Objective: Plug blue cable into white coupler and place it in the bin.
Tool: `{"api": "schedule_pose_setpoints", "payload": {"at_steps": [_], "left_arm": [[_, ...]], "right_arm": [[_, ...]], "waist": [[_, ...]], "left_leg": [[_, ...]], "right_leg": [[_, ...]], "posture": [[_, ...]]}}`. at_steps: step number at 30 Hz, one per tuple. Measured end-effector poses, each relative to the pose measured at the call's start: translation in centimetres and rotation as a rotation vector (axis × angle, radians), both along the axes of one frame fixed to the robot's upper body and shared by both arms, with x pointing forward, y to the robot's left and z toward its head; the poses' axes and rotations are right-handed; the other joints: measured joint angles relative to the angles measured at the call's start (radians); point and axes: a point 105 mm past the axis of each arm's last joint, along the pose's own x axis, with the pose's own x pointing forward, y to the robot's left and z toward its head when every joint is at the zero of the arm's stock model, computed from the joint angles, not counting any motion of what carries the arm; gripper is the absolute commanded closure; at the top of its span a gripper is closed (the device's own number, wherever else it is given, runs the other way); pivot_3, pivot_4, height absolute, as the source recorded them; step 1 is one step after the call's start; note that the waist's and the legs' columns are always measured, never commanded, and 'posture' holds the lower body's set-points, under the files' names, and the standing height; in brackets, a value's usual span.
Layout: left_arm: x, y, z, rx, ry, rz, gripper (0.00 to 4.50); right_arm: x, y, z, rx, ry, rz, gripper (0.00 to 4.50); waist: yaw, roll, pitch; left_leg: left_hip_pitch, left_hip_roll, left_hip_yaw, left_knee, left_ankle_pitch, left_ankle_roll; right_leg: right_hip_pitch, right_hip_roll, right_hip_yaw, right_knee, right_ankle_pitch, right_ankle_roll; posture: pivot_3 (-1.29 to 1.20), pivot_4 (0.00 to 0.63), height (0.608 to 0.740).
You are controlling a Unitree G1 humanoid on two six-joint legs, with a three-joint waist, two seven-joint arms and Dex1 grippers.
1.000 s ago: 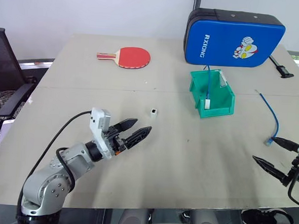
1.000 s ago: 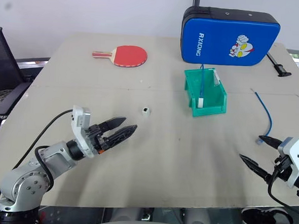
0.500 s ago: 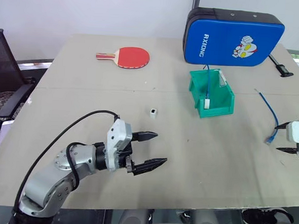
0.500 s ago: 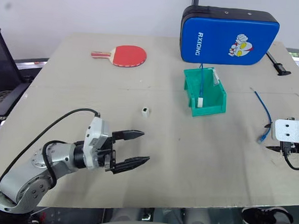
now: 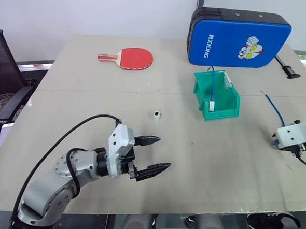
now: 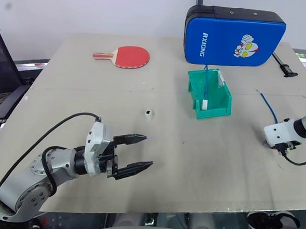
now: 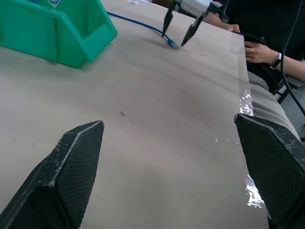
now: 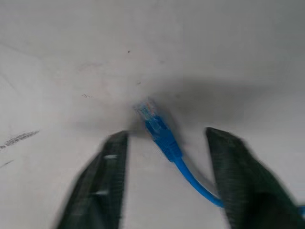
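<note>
**Right claw straddles the cable plug**

The green bin [image 5: 217,97] holds another blue cord with a white tag. The blue cable [image 8: 164,139], clear-tipped, lies near the table's right edge, between the parted fingers of the right gripper [image 7: 177,34], seemingly untouched. The white coupler [image 5: 156,114] sits mid-table. The left gripper [image 5: 151,157] gapes, empty.

Table [image 5: 90,116] with paddle [image 5: 128,58], bin [image 5: 216,95], cable [image 5: 274,109]

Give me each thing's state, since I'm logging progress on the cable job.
blue cable: loose on the table, unplugged, plug end between the right gripper's fingers.
white coupler: alone on the table, empty.
bin: upright, holds another cable.
left gripper: open, empty.
right gripper: open, straddling the plug.
</note>
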Motion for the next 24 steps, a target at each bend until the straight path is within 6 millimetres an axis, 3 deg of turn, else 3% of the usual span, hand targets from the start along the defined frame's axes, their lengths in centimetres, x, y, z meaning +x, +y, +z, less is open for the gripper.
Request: {"api": "schedule_pose_setpoints", "payload": {"at_steps": [2, 6, 9, 11, 12, 13, 14, 15, 17, 19, 21, 22, 24], "left_arm": [[0.0, 0.0, 0.0, 0.001, -0.001, 0.0, 0.0], [0.0, 0.0, 0.0, 0.003, -0.003, 0.001, 0.0], [0.0, 0.0, 0.0, 0.005, -0.008, 0.002, 0.0], [0.2, 0.0, 0.1, 0.012, -0.032, 0.011, 0.0], [0.4, 0.0, 0.0, 0.018, -0.044, 0.023, 0.0], [0.4, 0.0, 0.0, 0.018, -0.044, 0.024, 0.0], [0.6, -0.2, 0.0, 0.022, -0.058, 0.022, 0.0], [0.7, -0.3, -0.1, 0.024, -0.059, 0.022, 0.0], [0.9, -0.4, -0.4, 0.035, -0.051, 0.017, 0.0], [1.3, -0.6, -0.5, 0.049, -0.059, 0.012, 0.0], [1.7, -0.5, -0.8, 0.081, -0.053, 0.015, 0.0], [1.9, -0.5, -1.0, 0.091, -0.046, 0.018, 0.0], [2.8, -0.5, -1.3, 0.123, -0.032, 0.019, 0.0]], "right_arm": [[0.1, 0.0, -0.2, -0.013, 0.009, 0.004, 4.47], [0.4, 0.4, -0.3, 0.007, 0.012, 0.0, 4.47], [0.6, 2.4, -0.3, 0.125, 0.047, -0.022, 4.47], [0.4, 5.6, 0.2, 0.245, 0.094, -0.044, 4.47], [0.0, 8.6, 1.0, 0.31, 0.116, -0.021, 4.47], [-0.1, 9.2, 1.1, 0.32, 0.116, -0.008, 4.47], [-0.8, 11.9, 1.9, 0.353, 0.131, 0.018, 4.47], [-1.2, 13.4, 2.2, 0.361, 0.134, 0.048, 4.47], [-1.8, 16.3, 2.3, 0.387, 0.134, 0.079, 4.47], [-2.1, 19.0, 1.2, 0.418, 0.155, 0.089, 4.47], [-2.0, 20.4, -0.3, 0.411, 0.156, 0.08, 3.74], [-1.8, 20.6, -0.7, 0.409, 0.152, 0.076, 3.59], [-1.4, 21.2, -1.1, 0.422, 0.136, 0.06, 2.58]], "waist": [[-0.003, -0.001, -0.001], [-0.016, -0.002, -0.001], [-0.026, -0.003, -0.001], [-0.025, -0.001, -0.001], [-0.024, -0.001, 0.0], [-0.024, -0.001, 0.0], [-0.017, 0.001, 0.0], [-0.015, 0.0, 0.0], [-0.009, 0.0, -0.001], [-0.002, -0.001, -0.001], [0.005, -0.001, -0.001], [0.005, -0.001, -0.001], [0.005, -0.001, -0.001]], "left_leg": [[0.0, 0.0, 0.0, 0.0, 0.0, 0.0], [0.001, 0.002, 0.0, 0.001, 0.0, 0.0], [0.002, 0.003, 0.0, 0.001, 0.0, 0.0], [0.002, 0.004, -0.001, 0.001, 0.0, 0.0], [0.002, 0.004, -0.002, 0.001, 0.0, 0.0], [0.002, 0.004, -0.002, 0.001, 0.0, 0.0], [0.001, 0.004, -0.003, 0.001, 0.0, 0.0], [0.001, 0.004, -0.004, 0.001, 0.0, 0.0], [0.001, 0.004, -0.005, 0.001, 0.0, 0.0], [0.0, 0.003, -0.004, 0.001, 0.001, -0.001], [-0.001, 0.002, -0.003, 0.002, 0.001, -0.002], [-0.001, 0.002, -0.003, 0.002, 0.002, -0.003], [-0.002, -0.001, -0.003, 0.003, 0.002, -0.003]], "right_leg": [[0.0, 0.0, 0.0, 0.0, 0.0, 0.0], [0.002, 0.0, 0.001, 0.0, 0.001, 0.0], [0.002, 0.001, 0.002, 0.001, 0.001, -0.001], [0.001, 0.001, 0.001, 0.004, 0.002, -0.002], [-0.001, 0.0, 0.001, 0.009, 0.002, 0.0], [-0.002, 0.0, 0.001, 0.01, 0.002, 0.0], [-0.003, 0.001, -0.001, 0.011, 0.002, -0.001], [-0.004, 0.001, -0.001, 0.012, 0.001, -0.001], [-0.004, 0.002, -0.002, 0.012, 0.001, -0.002], [-0.004, 0.002, -0.002, 0.012, 0.0, -0.001], [-0.005, 0.002, -0.002, 0.012, 0.0, -0.001], [-0.004, 0.002, -0.001, 0.012, 0.0, -0.001], [-0.004, 0.001, 0.0, 0.011, 0.0, -0.001]], "posture": [[0.0, 0.15, 0.74], [0.0, 0.15, 0.74], [0.0, 0.15, 0.74], [0.0, 0.15, 0.74], [0.0, 0.15, 0.74], [0.0, 0.15, 0.74], [0.0, 0.15, 0.74], [0.0, 0.15, 0.74], [0.0, 0.15, 0.74], [0.0, 0.15, 0.74], [0.0, 0.15, 0.74], [0.0, 0.15, 0.74], [0.0, 0.15, 0.74]]}}
